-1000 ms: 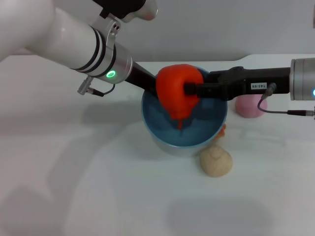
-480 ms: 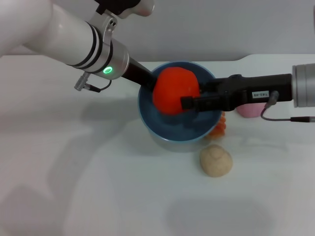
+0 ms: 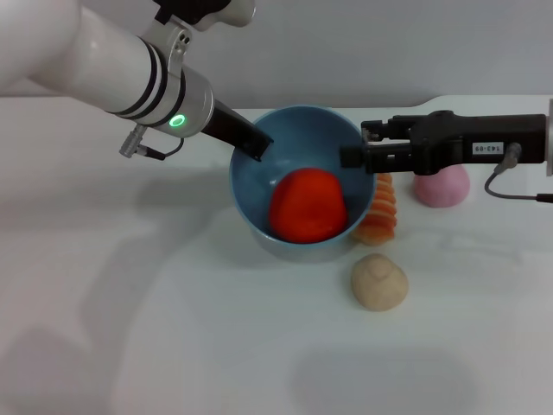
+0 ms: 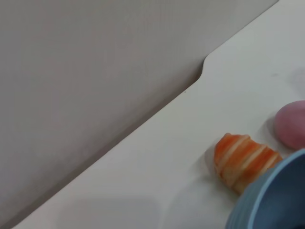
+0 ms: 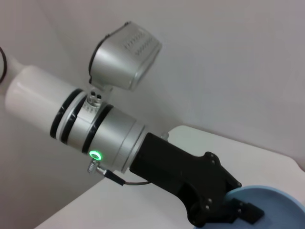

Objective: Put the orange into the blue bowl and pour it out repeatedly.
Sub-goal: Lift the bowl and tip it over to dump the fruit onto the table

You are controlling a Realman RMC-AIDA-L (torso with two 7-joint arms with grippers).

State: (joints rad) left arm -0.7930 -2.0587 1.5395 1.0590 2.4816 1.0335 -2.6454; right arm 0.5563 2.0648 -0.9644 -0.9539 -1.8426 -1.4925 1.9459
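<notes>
Sitting inside the blue bowl (image 3: pixel 298 186), the orange (image 3: pixel 308 206) is looking roundish, no clear long axis. Left pincer (image 3: pixel 257 145) is pinching the bowl's rim; right pincer (image 3: pixel 352 156) is hovering, open and empty.

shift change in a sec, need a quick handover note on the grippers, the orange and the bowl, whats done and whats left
Left gripper: at the far-left rim of the round light-blue plastic bowl, apparently shut on the rim.
Right gripper: hovering at the bowl's right rim, carrying nothing; it looks open.
Bright red-orange soft toy orange: lying inside the bowl, free of both grippers.
Nearby on the white table: striped orange-and-cream roll just right of the bowl, pink dome farther right, beige ball in front.
Done: orange is in the bowl.
Left: probably tip the bowl to pour the orange out, then repeat.
</notes>
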